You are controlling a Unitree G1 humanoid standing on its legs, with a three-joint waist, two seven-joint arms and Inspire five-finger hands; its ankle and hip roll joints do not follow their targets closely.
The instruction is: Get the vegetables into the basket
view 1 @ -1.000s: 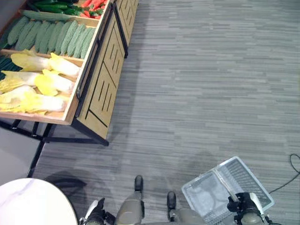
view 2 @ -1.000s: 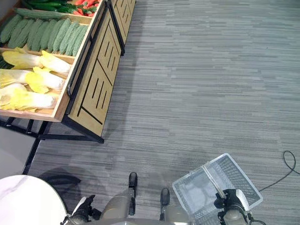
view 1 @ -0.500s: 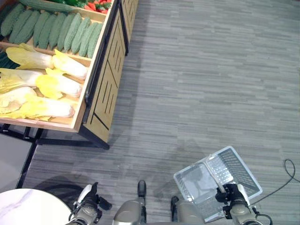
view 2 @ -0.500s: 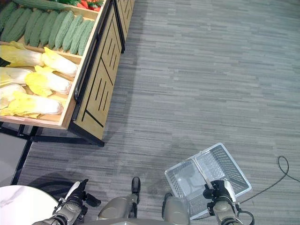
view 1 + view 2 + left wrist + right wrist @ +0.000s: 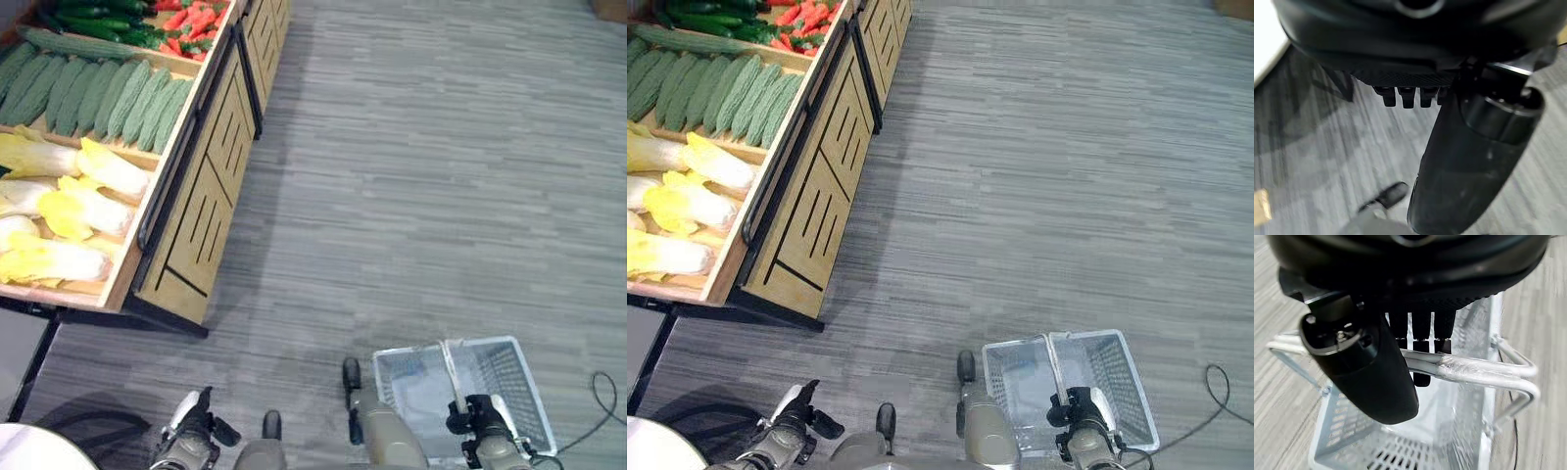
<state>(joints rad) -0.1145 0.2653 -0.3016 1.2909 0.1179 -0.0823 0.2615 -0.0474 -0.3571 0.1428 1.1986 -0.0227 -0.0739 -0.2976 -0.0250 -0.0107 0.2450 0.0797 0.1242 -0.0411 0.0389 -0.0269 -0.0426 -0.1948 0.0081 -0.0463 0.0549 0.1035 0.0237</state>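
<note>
The empty basket (image 5: 509, 377) is carried at lower right by its handle (image 5: 1469, 369), round which the right hand (image 5: 1415, 347) is curled, the open left hand (image 5: 191, 439) holds nothing, and the vegetables (image 5: 69, 181) remain unpicked on the stand (image 5: 196, 206) at upper left.

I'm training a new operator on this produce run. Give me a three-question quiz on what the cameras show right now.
1. True or false: the right hand is curled round the handle of the basket.
2. Which lies nearest the robot on the wooden stand? A red peppers B yellow-white cabbages C bitter gourds
3. Fill in: the left hand holds ____.

Key
1. True
2. B: cabbages, then bitter gourds, red peppers farthest
3. Nothing
</note>
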